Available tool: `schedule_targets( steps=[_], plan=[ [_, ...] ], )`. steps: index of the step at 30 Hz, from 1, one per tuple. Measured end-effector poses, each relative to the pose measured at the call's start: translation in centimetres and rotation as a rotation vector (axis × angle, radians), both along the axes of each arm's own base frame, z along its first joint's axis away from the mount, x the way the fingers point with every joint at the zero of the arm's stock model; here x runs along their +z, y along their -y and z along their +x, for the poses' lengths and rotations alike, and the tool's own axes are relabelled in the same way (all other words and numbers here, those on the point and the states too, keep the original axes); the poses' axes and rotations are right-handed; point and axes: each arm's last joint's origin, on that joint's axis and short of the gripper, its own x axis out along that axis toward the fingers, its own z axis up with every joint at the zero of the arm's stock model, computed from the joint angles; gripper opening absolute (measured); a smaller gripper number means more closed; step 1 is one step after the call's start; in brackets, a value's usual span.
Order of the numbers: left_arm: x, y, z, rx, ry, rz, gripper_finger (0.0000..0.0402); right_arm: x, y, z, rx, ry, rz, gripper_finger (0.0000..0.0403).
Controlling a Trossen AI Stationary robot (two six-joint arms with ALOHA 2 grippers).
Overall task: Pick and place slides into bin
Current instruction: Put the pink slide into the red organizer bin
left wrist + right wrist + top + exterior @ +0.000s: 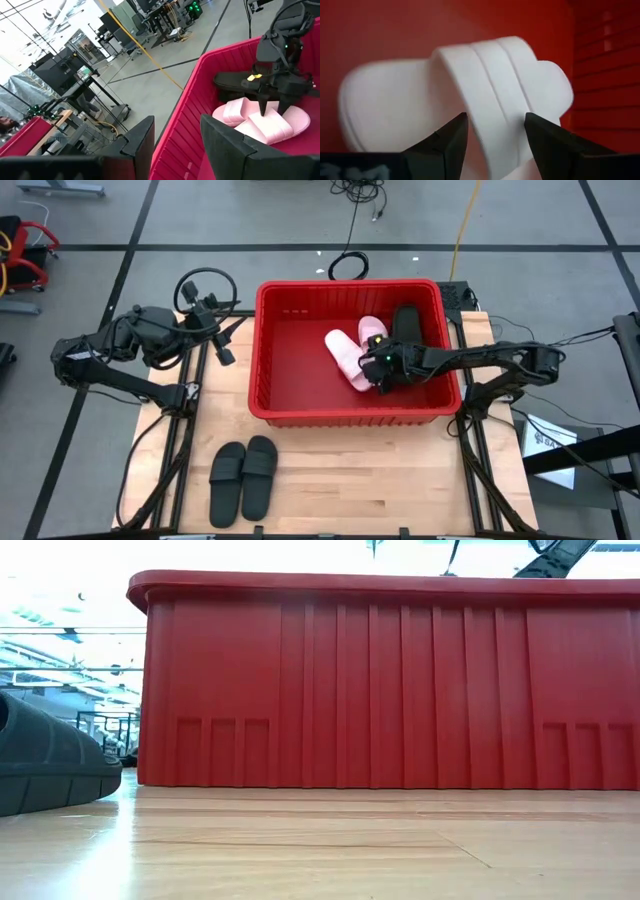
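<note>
Right wrist view looks past the right end effector (492, 132), whose fingers stand spread with a clear gap, nothing between them, poised just above the strap of a pink slide (470, 100). That spread could come before closing on the strap, at a release, or in a pause before backing out; which of these cannot be told. From above, the right end effector (383, 366) hangs inside the red bin (262, 340), over the two pink slides (352, 352) that lie side by side on the bin floor, with a black slide (405, 323) just beside them toward the bin's far right corner. Only one black one can be made out clearly there.

Outside the bin, two black slides (243, 478) sit as a neat pair on the desk (390, 480) near its front edge, within easy reach, so they are probably next. The left end effector (222, 330) waits off the bin's left side, fingers parted and empty.
</note>
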Motion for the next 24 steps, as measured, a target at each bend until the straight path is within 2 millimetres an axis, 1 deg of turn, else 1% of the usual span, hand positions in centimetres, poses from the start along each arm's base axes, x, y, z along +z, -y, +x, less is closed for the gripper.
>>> schedule_targets(
  steps=[4, 7, 9, 11, 13, 19, 21, 24],
  plan=[
    [0.0, 0.0, 0.0, 0.0, -0.006, 0.001, 0.0168, -0.9, 0.1, 0.6, 0.005, -0.037, -0.065, 0.0187],
    [0.0, 0.0, 0.0, 0.0, -0.006, 0.001, 0.0168, -1.3, 0.3, 1.0, -0.008, -0.02, -0.061, 0.0185],
    [0.0, 0.0, 0.0, 0.0, -0.006, 0.001, 0.0168, -1.3, 0.3, 1.1, -0.018, -0.007, -0.055, 0.0175],
    [0.0, 0.0, 0.0, 0.0, -0.005, 0.001, 0.0168, -1.3, 0.4, 1.1, -0.023, 0.0, -0.059, 0.0155],
    [0.0, 0.0, 0.0, 0.0, -0.006, 0.001, 0.0168, -1.1, 0.4, 1.0, -0.033, 0.003, -0.065, 0.0126],
    [0.0, 0.0, 0.0, -0.001, -0.007, 0.003, 0.0168, -1.0, 0.5, 0.9, -0.088, -0.011, -0.103, 0.002],
    [0.0, 0.0, 0.0, -0.001, -0.007, 0.004, 0.0168, -1.0, 0.4, 0.9, -0.087, -0.008, -0.103, 0.0009],
    [0.0, 0.0, 0.0, -0.002, -0.009, 0.007, 0.0168, -0.8, 0.3, 1.1, -0.099, 0.02, -0.094, 0.0012]
  ],
)
